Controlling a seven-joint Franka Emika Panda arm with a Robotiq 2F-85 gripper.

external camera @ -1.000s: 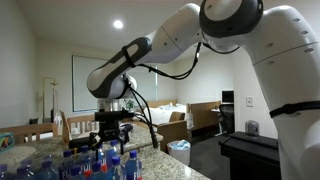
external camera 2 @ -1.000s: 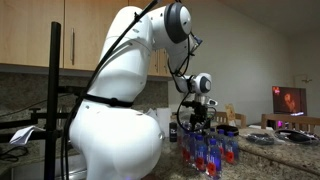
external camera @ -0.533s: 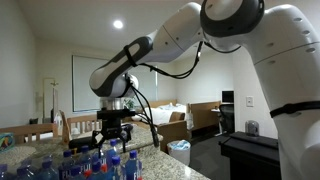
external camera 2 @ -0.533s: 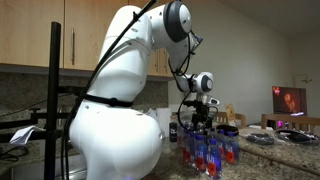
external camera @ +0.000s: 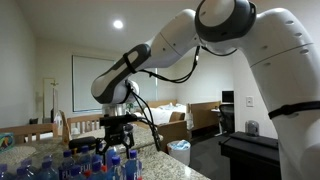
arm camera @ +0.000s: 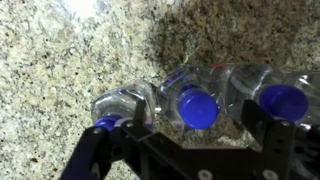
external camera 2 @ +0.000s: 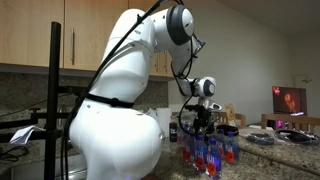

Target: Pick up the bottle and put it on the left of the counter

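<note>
1. Hanging at the end of the white Panda arm [external camera: 230, 30], the Robotiq gripper [external camera: 117, 137] points straight down over a cluster of small bottles [external camera: 95, 165] in both exterior views.
2. In the wrist view the gripper [arm camera: 190, 138] has its two dark fingers [arm camera: 95, 152] spread wide, gripping nothing.
3. Between them, seen from above, stands the bottle [arm camera: 197, 108]. It is upright, has a round blue cap, and shows a trace of red low on its side.
4. Two more blue-capped bottles flank it in a row, one neighbour [arm camera: 112, 108] near one finger and another neighbour [arm camera: 278, 98] near the opposite finger. All three are packed close together.
5. The bottles stand on the counter [arm camera: 60, 50], a speckled beige-grey granite surface, bare beyond the row.
6. In an exterior view the gripper [external camera 2: 203, 130] sits just above the bottle tops [external camera 2: 210, 152]. Which one is the task's bottle cannot be told there.
7. Whether the fingers touch any bottle cannot be told.
</note>
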